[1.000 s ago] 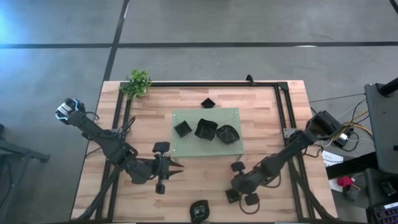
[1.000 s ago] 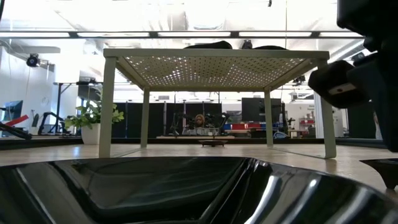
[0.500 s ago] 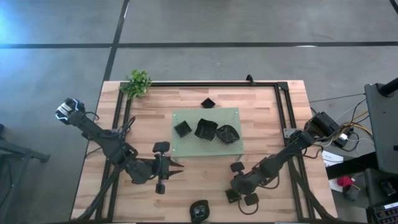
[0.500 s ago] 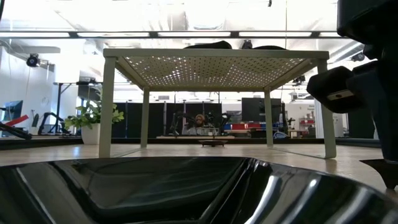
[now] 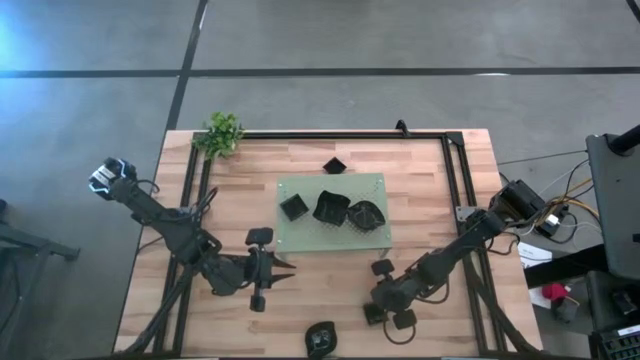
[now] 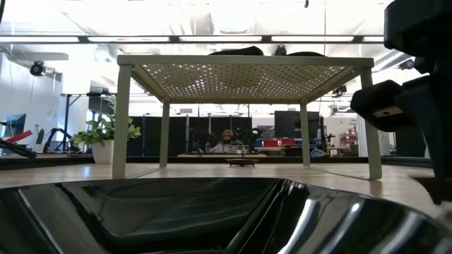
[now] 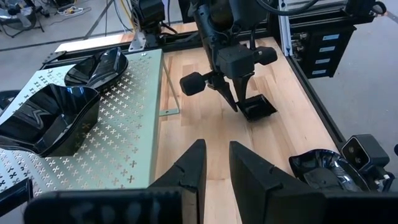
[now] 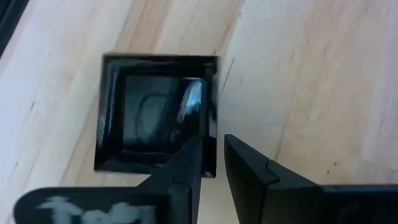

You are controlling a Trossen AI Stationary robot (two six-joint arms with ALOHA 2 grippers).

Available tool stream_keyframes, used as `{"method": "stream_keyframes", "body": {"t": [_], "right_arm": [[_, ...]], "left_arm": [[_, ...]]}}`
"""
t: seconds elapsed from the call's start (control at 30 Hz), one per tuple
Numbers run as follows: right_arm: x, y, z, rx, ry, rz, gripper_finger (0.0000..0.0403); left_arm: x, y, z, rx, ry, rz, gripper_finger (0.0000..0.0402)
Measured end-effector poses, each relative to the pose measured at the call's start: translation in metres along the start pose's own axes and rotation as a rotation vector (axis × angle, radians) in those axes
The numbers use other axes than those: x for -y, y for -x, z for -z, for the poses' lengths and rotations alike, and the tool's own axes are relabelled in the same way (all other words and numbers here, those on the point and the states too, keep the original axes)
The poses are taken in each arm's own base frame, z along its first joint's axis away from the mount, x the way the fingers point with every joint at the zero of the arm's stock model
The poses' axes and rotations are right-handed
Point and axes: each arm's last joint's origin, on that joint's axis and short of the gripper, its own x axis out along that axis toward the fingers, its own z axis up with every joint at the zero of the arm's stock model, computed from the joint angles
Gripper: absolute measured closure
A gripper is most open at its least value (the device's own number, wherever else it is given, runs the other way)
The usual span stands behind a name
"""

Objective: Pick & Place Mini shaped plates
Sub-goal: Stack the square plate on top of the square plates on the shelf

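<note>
The mini plates are small glossy black dishes. Three sit on the light green perforated stand (image 5: 380, 186), one lies on the wood beyond it (image 5: 334, 166), and one lies at the near edge (image 5: 320, 338), filling the low view (image 6: 176, 215). A square one (image 5: 372, 314) lies near the table's near right. My right gripper (image 5: 379, 304) points down at this square plate (image 8: 155, 112) and is closing on its rim. My left gripper (image 5: 286, 268) waits open and high over the wood, left of centre, holding nothing (image 7: 216, 147). My right gripper (image 8: 212, 144) is about to grip the square plate by one side wall of its rim (image 8: 211, 127). One finger (image 8: 191, 155) is inside the hollow and the other (image 8: 239, 155) outside, coming from above and pointing down. The plate lies flat on the wood.
A small leafy plant (image 5: 222, 133) stands at the far left corner. A black frame rail (image 5: 455, 180) runs along the table's edges. The green stand rests on legs (image 6: 121, 120) above the wood. Bare wood lies between the two grippers.
In the low view my right gripper has sunk a little toward the square plate. The left arm and the other plates have kept still.
</note>
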Motion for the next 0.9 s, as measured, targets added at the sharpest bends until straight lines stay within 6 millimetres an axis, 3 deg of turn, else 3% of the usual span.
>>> {"method": "stream_keyframes", "body": {"t": [0.2,0.37,0.57,0.9], "right_arm": [[0.0,0.0,0.0,-0.001,0.0,-0.007,0.0344],[0.0,0.0,0.0,0.003,-0.004,-0.013,0.0384],[-0.001,0.002,-0.001,0.012,-0.005,-0.017,0.0393],[-0.005,0.04,-0.031,0.156,0.053,0.027,0.0395]], "left_arm": [[0.0,0.0,0.0,0.0,0.0,0.0,0.0337],[0.0,0.0,0.0,0.0,0.002,0.0,0.0337],[0.0,0.0,0.0,0.0,0.002,0.001,0.0337],[0.0,0.0,0.0,-0.002,-0.005,0.0,0.0337]]}}
